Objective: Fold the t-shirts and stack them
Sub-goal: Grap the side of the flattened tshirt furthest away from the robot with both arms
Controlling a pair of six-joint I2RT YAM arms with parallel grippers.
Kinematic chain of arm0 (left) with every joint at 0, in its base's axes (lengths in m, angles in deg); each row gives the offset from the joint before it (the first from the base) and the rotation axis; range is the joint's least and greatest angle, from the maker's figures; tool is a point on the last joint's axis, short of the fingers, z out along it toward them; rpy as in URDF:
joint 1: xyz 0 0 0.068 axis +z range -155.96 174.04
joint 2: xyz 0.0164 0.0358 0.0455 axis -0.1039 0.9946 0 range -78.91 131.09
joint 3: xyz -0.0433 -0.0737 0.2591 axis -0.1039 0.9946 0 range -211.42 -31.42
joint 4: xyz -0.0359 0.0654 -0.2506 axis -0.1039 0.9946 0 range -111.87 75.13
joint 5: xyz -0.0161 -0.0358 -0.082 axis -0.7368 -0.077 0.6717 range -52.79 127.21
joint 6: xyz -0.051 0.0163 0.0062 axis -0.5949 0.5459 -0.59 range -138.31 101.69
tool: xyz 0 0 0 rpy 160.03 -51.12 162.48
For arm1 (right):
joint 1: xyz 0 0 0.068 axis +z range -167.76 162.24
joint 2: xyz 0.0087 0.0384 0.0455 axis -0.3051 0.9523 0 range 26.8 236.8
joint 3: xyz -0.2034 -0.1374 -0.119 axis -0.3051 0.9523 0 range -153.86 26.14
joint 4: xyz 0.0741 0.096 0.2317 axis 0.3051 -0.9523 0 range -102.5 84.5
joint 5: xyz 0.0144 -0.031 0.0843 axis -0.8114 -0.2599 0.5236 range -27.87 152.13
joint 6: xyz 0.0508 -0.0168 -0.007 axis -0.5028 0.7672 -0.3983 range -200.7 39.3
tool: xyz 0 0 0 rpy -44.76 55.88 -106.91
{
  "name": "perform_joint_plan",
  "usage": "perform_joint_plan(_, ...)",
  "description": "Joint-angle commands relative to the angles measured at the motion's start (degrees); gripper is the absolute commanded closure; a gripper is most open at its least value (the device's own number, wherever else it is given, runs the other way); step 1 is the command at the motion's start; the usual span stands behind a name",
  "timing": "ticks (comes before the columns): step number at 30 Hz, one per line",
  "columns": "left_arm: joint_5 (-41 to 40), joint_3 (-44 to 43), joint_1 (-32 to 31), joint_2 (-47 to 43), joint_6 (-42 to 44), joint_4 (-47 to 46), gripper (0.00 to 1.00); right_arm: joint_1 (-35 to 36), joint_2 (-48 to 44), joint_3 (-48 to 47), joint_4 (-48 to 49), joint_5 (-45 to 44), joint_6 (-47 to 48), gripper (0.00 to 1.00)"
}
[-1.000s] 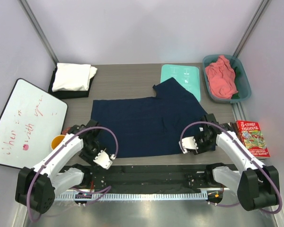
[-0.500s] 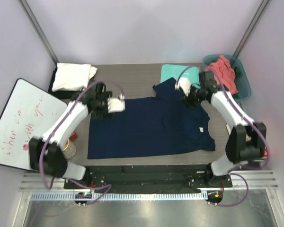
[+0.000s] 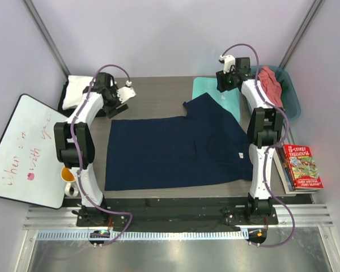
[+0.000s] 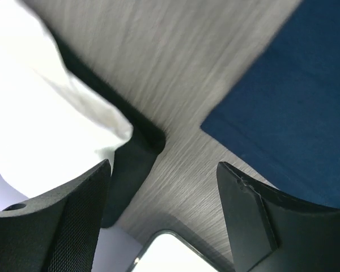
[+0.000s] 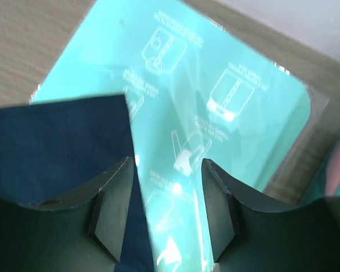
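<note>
Navy t-shirt spread flat mid-desk, near hem toward arm bases; hem to be left undisturbed as fold target; left jaws wide, empty, above bare desk between navy far-left corner and white t-shirt folded on black t-shirt; corner to be pinched, stack not brushed; right jaws parted, empty, over mint-green board at sleeve edge; cloth alone to be gripped, board not caught; both sides to be raised together; salmon t-shirt heaped in teal tub, far right.

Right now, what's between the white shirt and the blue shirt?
The black shirt's edge poking from under the white shirt, then bare table, in the left wrist view.
</note>
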Motion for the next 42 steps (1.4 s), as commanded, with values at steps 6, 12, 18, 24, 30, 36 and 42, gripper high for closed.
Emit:
perform_joint_plan(6, 6.0, 3.9, -1.7, 1.3, 14.2, 2.1, 0.24, 3.3, 5.0, -7.6, 0.4, 4.2, -3.8, 0.43)
perform_joint_plan(12, 5.4, 3.9, -2.0, 2.5, 16.1, 2.0, 0.24, 6.2, 7.6, -7.6, 1.8, 4.0, -4.2, 0.44)
perform_joint_plan(18, 5.3, 4.6, -2.0, 2.2, 17.7, 1.6, 0.25, 9.0, 10.9, -9.5, 3.7, -1.2, -3.6, 0.44)
perform_joint_plan(24, 6.1, 5.2, -2.0, 1.1, 18.5, 1.4, 0.25, 8.8, 11.6, -11.3, 6.9, -5.2, -3.9, 0.45)
perform_joint_plan(30, 5.5, 6.3, -2.0, 1.1, 19.7, 1.0, 0.25, 8.4, 10.2, -10.6, 10.0, -3.5, -3.8, 0.46)
perform_joint_plan(36, 5.2, 5.7, -2.0, 1.8, 20.2, 0.8, 0.25, 8.2, 11.9, -10.3, 10.0, -4.7, -2.6, 0.46)
perform_joint_plan(42, 5.4, 4.5, -2.0, 1.7, 20.5, 1.1, 0.25, 7.6, 13.4, -9.5, 10.0, -4.7, -2.7, 0.47)
